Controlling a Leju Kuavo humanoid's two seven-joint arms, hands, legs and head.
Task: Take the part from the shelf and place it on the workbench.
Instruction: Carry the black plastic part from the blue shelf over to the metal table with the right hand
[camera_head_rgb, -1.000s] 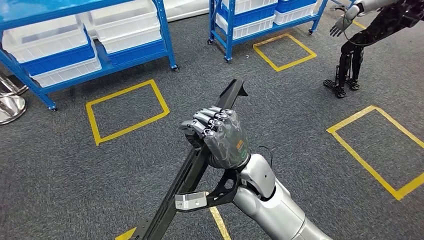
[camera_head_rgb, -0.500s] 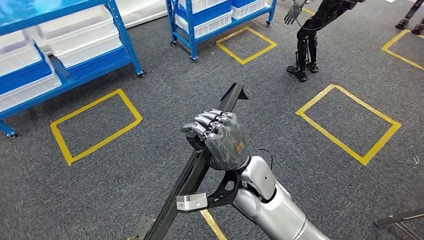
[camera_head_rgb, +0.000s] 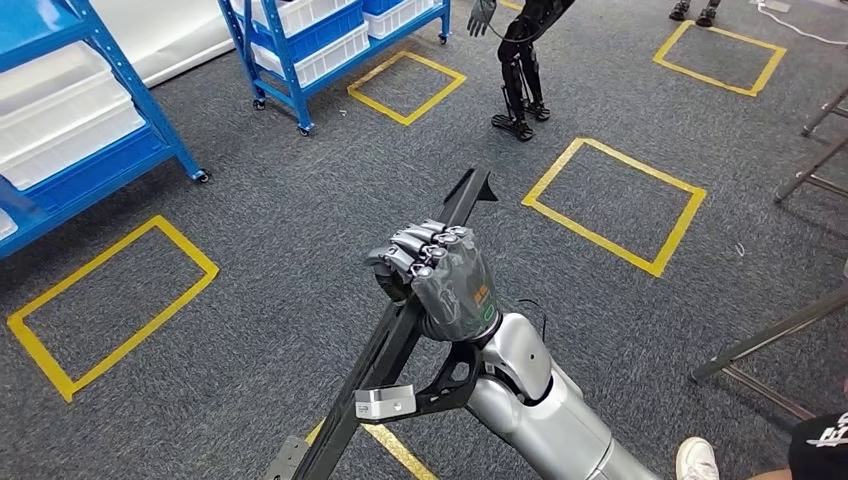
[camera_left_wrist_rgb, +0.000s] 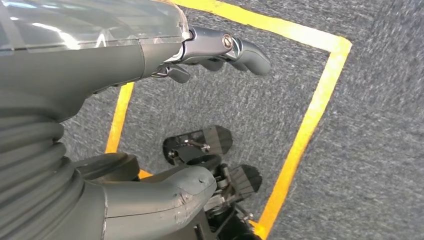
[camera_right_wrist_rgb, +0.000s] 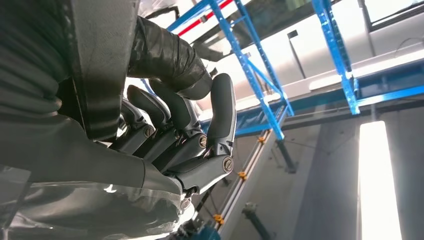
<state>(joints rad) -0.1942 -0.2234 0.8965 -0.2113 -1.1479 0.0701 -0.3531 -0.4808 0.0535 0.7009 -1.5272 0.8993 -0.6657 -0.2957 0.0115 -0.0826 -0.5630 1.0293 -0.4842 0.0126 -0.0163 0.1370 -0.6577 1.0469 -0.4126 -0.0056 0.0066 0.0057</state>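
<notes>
Right hand (camera_head_rgb: 440, 280): raised at the centre of the head view, its fingers (camera_head_rgb: 412, 246) wrapped tight around the part.
Part (camera_head_rgb: 400, 335): a long black bar, held above the grey floor (camera_head_rgb: 250, 200), slanting from near left up to far right; its far tip is seen beyond the fingers, its near length below them.
Left hand (camera_left_wrist_rgb: 150, 55): held low over the floor, nothing in it, fingers (camera_left_wrist_rgb: 245, 50) apart and lightly bent.
Shelves (camera_head_rgb: 300, 40): blue, with white bins, far left.
</notes>
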